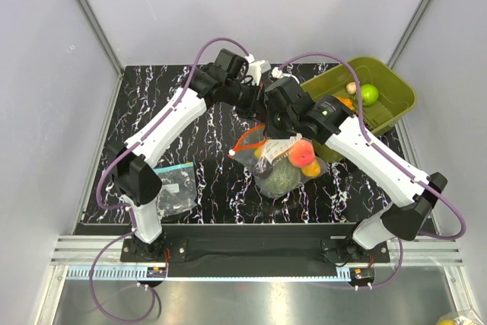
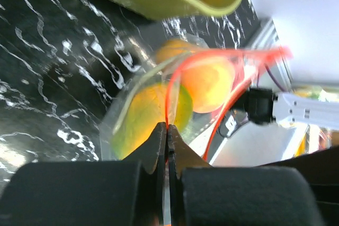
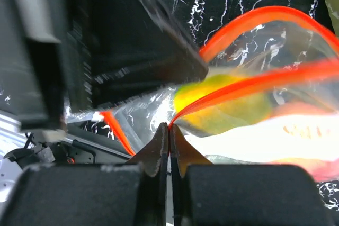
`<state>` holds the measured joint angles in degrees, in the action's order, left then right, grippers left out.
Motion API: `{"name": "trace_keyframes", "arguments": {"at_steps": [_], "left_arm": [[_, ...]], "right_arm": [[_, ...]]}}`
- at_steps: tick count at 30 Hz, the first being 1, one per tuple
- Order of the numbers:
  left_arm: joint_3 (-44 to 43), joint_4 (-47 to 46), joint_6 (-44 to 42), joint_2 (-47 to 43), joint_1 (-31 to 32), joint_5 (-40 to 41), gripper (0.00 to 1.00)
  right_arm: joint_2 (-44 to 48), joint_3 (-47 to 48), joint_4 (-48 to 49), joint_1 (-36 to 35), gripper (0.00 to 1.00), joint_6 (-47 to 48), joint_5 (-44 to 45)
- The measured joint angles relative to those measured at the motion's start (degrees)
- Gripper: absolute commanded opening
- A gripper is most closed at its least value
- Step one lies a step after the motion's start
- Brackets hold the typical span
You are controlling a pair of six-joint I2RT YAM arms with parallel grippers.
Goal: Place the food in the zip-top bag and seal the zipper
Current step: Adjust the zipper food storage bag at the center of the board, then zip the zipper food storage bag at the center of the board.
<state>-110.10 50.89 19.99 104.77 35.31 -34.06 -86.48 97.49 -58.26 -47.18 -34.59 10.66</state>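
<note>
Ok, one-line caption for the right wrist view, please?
Right gripper shut on one side of the red-orange zipper, zip-top bag mouth open, food inside.

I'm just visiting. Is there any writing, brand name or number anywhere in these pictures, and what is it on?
No text can be read in any of the three views.
Faint orange marks on the zip-top bag, right wrist view: too blurred to read.
Small coloured tag below the left arm's base, top view: too small to read.
</note>
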Motion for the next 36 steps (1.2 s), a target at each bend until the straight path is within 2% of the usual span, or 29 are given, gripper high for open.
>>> {"name": "trace_keyframes", "arguments": {"at_steps": [3,4,7,10,11,12,14,16,17,19,23,26,29,36], "left_arm": [[2.89,-0.11,-0.70,-0.02,0.24,-1.95,0.17],[3.48,0.02,-0.79,-0.02,0.37,-2.21,0.26],[3.87,0.09,-1.46,-0.04,0.57,-2.05,0.44],[3.85,-0.02,-2.08,-0.72,0.44,-1.73,0.54],[3.85,0.00,-2.12,-1.09,0.31,-1.73,0.66],[3.85,0.00,-2.51,-1.51,0.17,-1.60,0.73],[3.63,0.04,-2.56,-2.21,-0.31,-0.87,0.85],[3.32,0.46,-2.51,-3.23,-0.96,0.15,0.87],[3.34,0.50,-2.43,-3.98,-1.44,0.85,0.98],[4.42,-0.57,-2.14,-6.58,-2.51,2.45,0.99],[12.39,-3.61,-1.36,-17.22,-7.37,4.59,0.99],[19.61,-6.45,-1.33,-26.84,-10.45,7.15,0.93],[26.62,-8.94,-1.77,-34.71,-10.01,7.85,0.88],[46.23,-18.29,-4.07,-47.10,-9.53,8.79,0.72]], "right_arm": [[-0.87,-0.02,-0.39,0.00,0.00,-0.66,0.39],[-1.36,-0.04,-0.59,-0.02,0.00,-1.11,0.63],[-1.77,-1.55,-0.72,0.00,0.00,-2.54,2.03],[-1.09,-5.16,-0.24,0.20,0.00,-4.37,2.62],[-0.76,-6.69,0.35,0.42,0.00,-4.85,2.69],[-0.33,-8.26,0.74,0.76,0.00,-5.27,2.62],[0.66,-10.99,0.63,1.84,0.00,-6.08,2.16],[1.38,-12.83,1.40,3.26,0.00,-6.84,1.90],[1.60,-13.29,1.73,3.82,0.00,-7.17,1.81],[1.99,-13.99,2.45,4.81,0.00,-7.76,1.68],[2.21,-14.36,3.74,5.57,0.00,-8.39,1.60],[2.21,-14.38,4.50,6.36,0.00,-8.44,1.57],[2.19,-14.34,4.87,7.69,0.00,-8.44,1.46],[0.68,-11.80,5.22,9.66,0.00,-8.31,0.26]]}}
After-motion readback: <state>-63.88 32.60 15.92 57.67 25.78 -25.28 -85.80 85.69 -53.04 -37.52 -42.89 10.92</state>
